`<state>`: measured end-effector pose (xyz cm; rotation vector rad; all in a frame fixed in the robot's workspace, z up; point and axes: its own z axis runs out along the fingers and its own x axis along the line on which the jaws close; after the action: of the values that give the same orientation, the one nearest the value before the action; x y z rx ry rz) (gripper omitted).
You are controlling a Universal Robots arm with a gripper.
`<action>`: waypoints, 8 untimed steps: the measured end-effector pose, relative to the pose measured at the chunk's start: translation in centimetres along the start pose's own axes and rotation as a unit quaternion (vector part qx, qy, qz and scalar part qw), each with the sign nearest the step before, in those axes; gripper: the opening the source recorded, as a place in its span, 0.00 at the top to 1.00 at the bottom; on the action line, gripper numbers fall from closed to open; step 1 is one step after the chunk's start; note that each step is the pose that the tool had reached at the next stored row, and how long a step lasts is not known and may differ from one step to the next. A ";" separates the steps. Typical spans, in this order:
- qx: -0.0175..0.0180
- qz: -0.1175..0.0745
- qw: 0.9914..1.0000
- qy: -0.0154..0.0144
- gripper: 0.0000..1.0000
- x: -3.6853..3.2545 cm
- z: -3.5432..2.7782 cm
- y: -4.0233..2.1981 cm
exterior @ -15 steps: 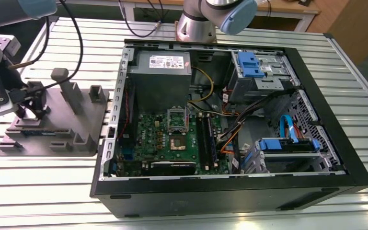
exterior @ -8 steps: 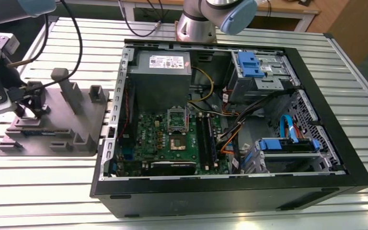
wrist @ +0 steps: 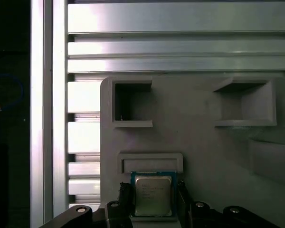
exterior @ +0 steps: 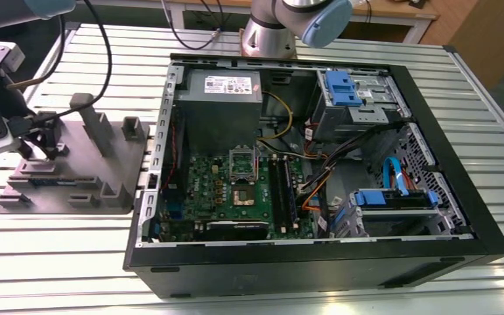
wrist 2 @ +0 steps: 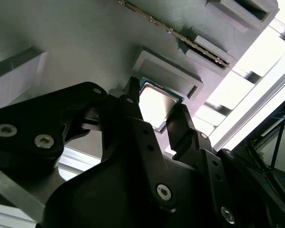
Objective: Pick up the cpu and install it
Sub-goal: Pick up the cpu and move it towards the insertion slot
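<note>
- The grey holder plate [exterior: 103, 164] lies at the exterior view's left, just beside the open computer case [exterior: 322, 252], whose raised wall borders it
- Upright posts stand on the plate close around the gripper [exterior: 44, 152], and a black cable [exterior: 105, 65] hangs above it
- The slatted metal surface [exterior: 60, 262] carries both plate and case; the arm's base [exterior: 270, 36] stands beyond the case's far wall
- In the second wrist view the cpu [wrist: 153, 194] lies flat on the plate against a low raised ledge [wrist: 150, 161], well apart from a long green circuit strip [wrist 2: 175, 33]
- The jaws are closed against two opposite edges of the cpu, one on each side, its shiny top showing between them
</note>
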<state>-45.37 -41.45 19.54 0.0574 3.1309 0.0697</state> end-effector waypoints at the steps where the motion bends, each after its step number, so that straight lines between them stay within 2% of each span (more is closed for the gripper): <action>1: 0.000 0.000 1.000 0.000 0.53 0.00 -0.07 0.00; 8: 0.000 0.000 1.000 0.000 0.53 -0.01 -0.64 0.03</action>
<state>-45.37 -41.45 20.17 0.0575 3.1309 0.0697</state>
